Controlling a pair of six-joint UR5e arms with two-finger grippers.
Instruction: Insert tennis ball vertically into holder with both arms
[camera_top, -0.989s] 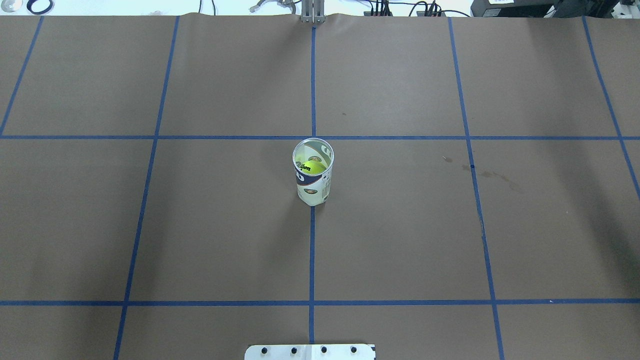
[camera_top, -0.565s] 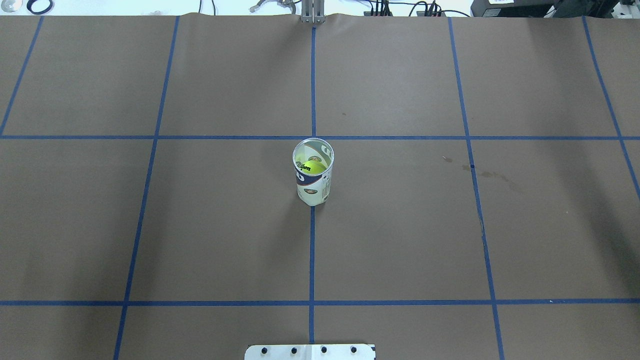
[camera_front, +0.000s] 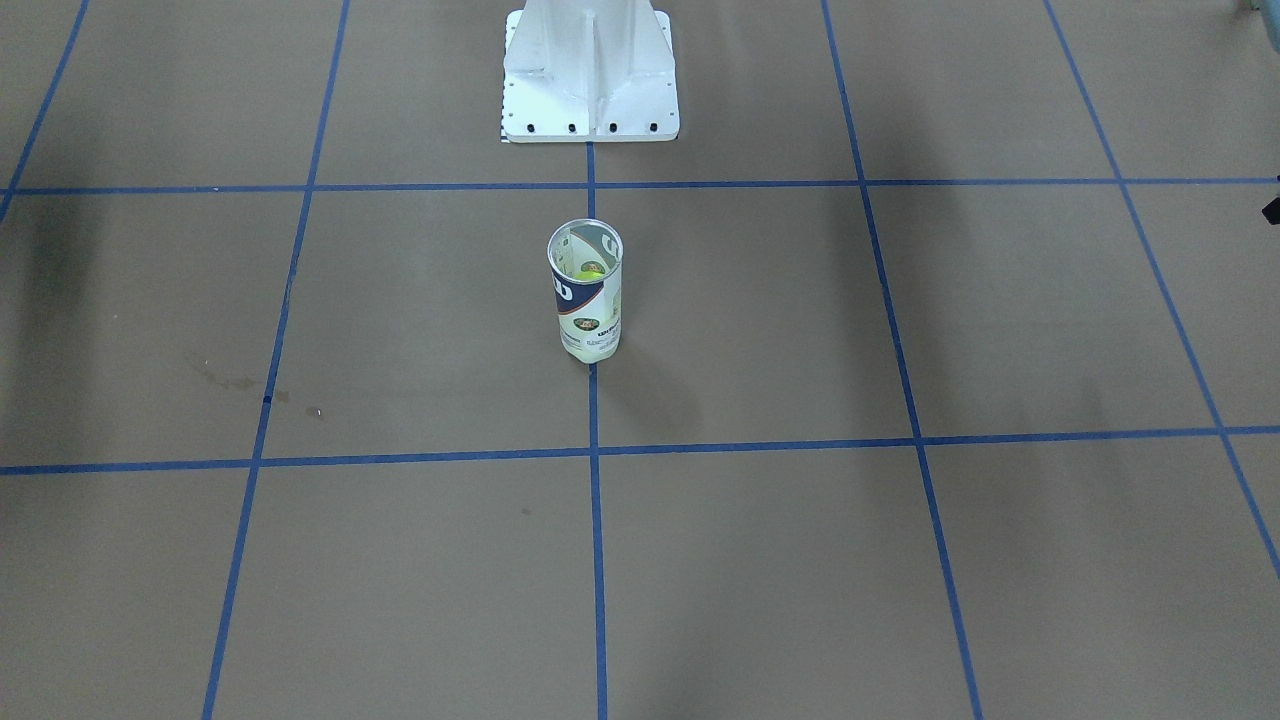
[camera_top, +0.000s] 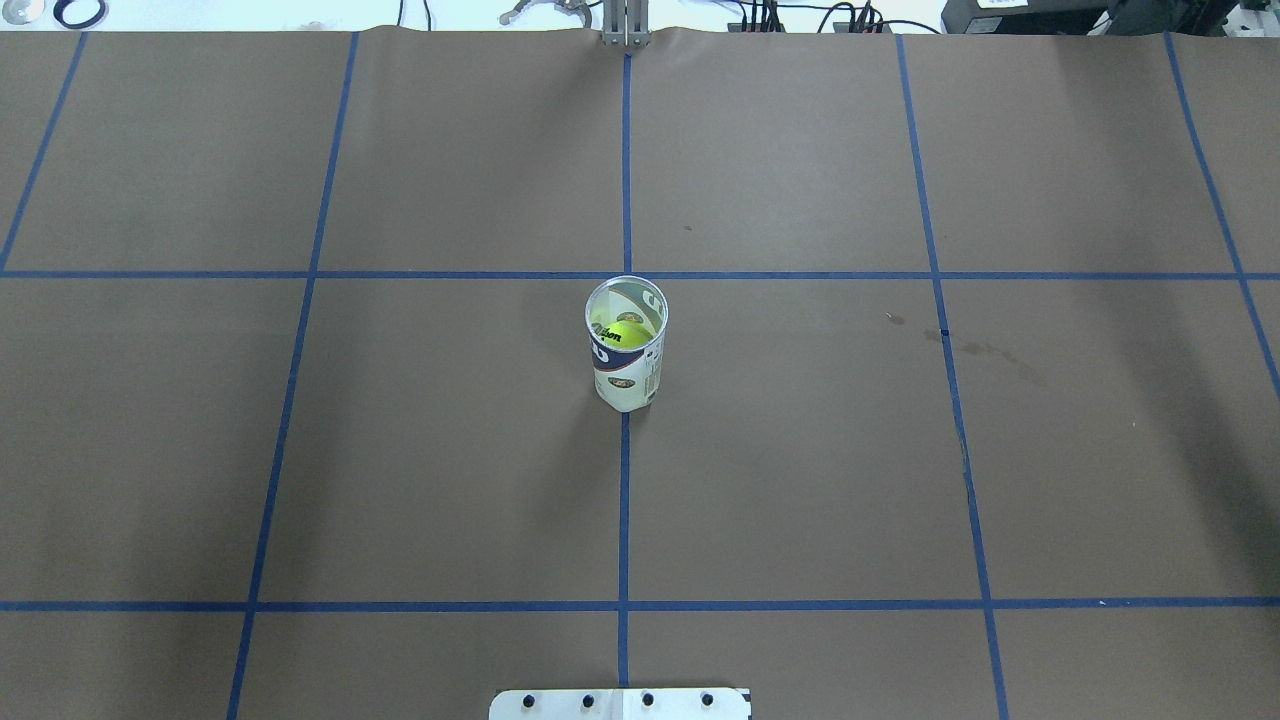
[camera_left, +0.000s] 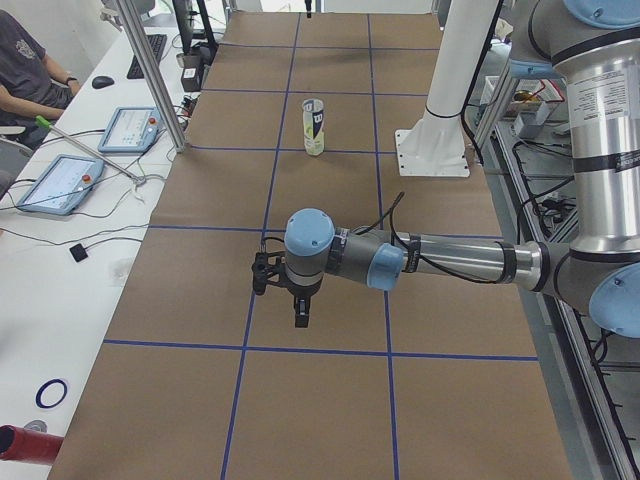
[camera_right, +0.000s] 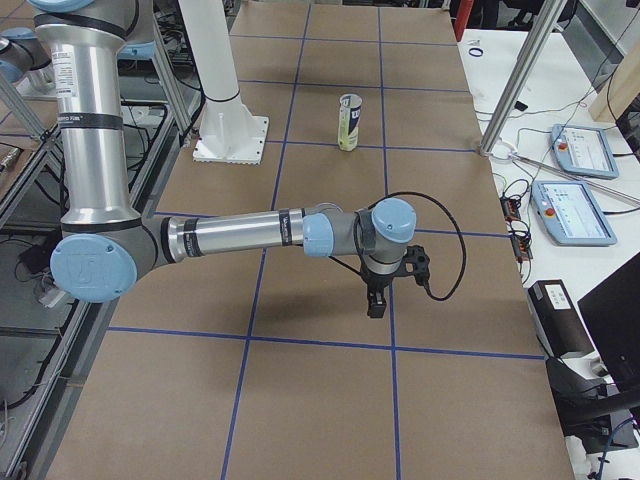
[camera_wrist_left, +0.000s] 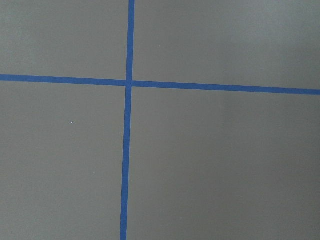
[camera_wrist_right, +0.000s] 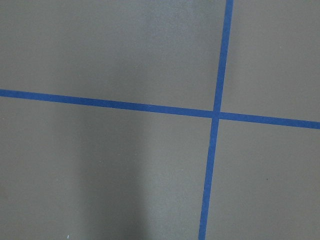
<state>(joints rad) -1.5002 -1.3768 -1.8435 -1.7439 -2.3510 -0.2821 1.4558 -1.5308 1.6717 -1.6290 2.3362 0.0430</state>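
Left fingers (camera_left: 301, 312) and right fingers (camera_right: 375, 300) point down over bare bench (camera_top: 400, 450); how wide they stand I cannot tell from the side views. Can (camera_top: 626, 365) stands upright mid-bench, well apart from both, neither plainly nearer. Ball (camera_top: 625, 333) sits inside; insertion looks done.

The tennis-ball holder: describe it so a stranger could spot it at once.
Find the white pedestal base on the table. Before it, on the centre blue line, stands the holder: a clear can, navy-and-white label, yellow ball inside.
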